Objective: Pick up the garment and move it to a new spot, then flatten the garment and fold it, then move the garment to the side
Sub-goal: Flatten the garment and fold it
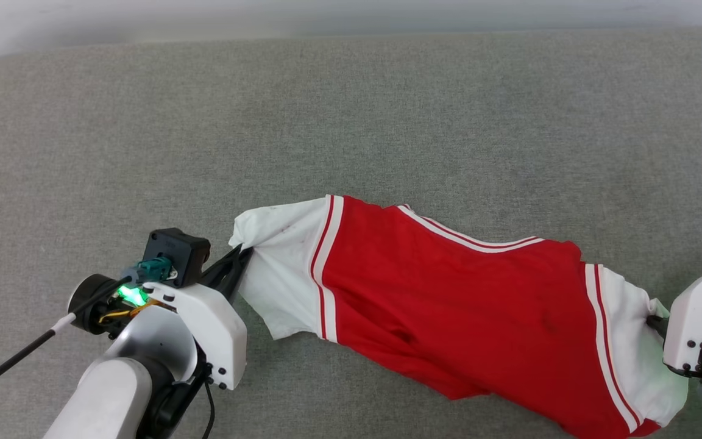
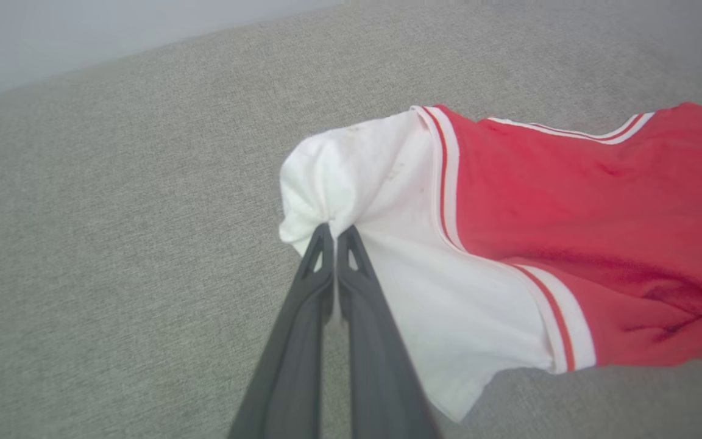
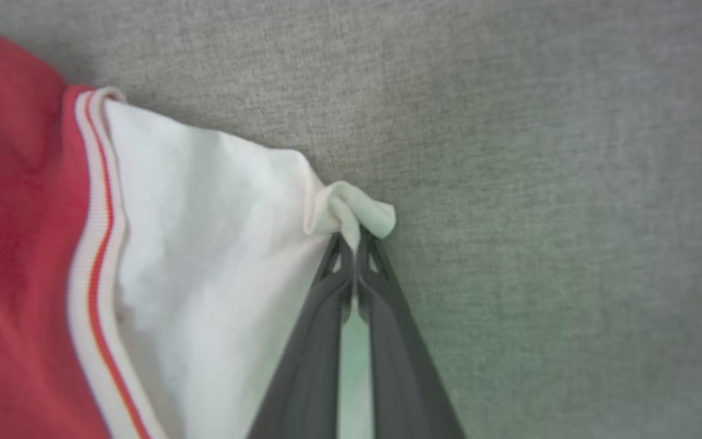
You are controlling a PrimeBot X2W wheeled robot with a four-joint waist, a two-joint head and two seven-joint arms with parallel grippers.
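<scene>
Garment (image 1: 448, 292) lower edge cut off; L jaws, R jaws each pinch white sleeve, prob cuff.

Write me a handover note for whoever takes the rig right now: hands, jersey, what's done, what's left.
Left hand: shut, pinching the edge of one white sleeve of the garment.
Right hand: shut on a bunched fold of the other white sleeve.
Garment: lies across the grey fabric surface, strung between the two hands, red body creased.
Done: both sleeves gripped. Whether it is already at its new spot, the pictures do not tell.
Left: pull it flat, fold it, move it to the side.
</scene>
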